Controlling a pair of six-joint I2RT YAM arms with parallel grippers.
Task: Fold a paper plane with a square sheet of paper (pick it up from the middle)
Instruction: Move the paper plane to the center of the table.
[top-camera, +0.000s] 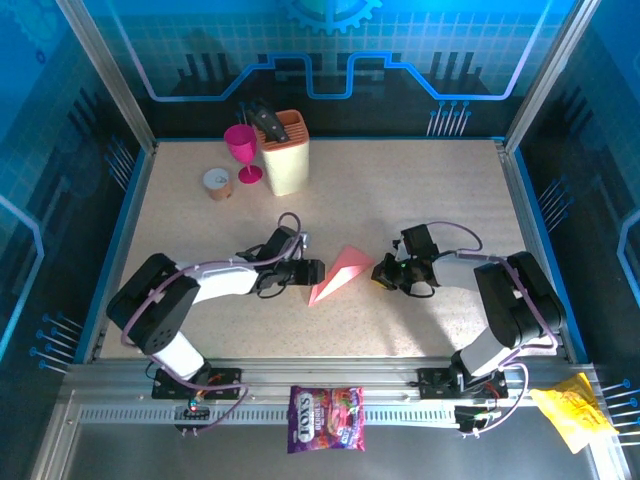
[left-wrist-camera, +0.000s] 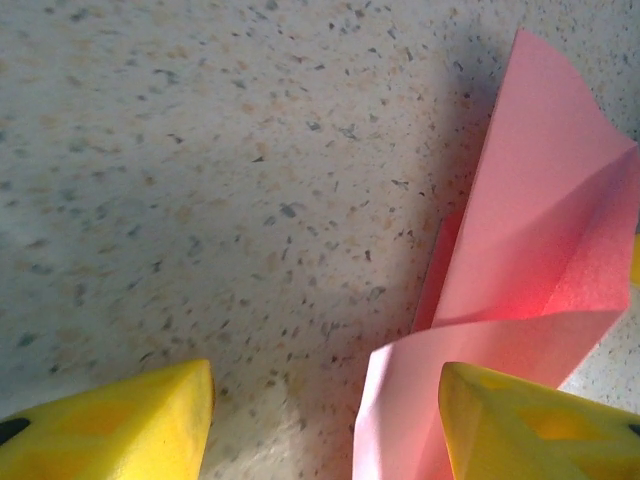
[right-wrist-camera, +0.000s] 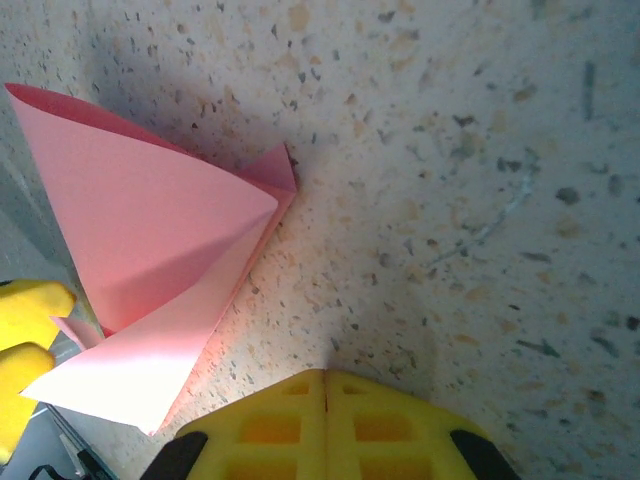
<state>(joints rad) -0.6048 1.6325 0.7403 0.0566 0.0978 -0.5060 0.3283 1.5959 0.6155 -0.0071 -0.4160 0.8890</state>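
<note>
Now the folded pink sheet of paper (top-camera: 338, 275) lies on the speckled table (top-camera: 430, 200) between both arms, one raised flap standing unclamped between the parted fingers of the left gripper (left-wrist-camera: 325, 375), while the right gripper (right-wrist-camera: 325, 388) sits nearby, closed tight and empty.

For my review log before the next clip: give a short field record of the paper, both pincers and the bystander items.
paper: pink paper, partly folded to a point, lying on the table between the arms
left pincer: open, paper's edge near one finger, not clamped
right pincer: shut, empty, beside the paper
far left: beige knife block, pink goblet
near rail: purple candy bag, yellow wrapper
</note>
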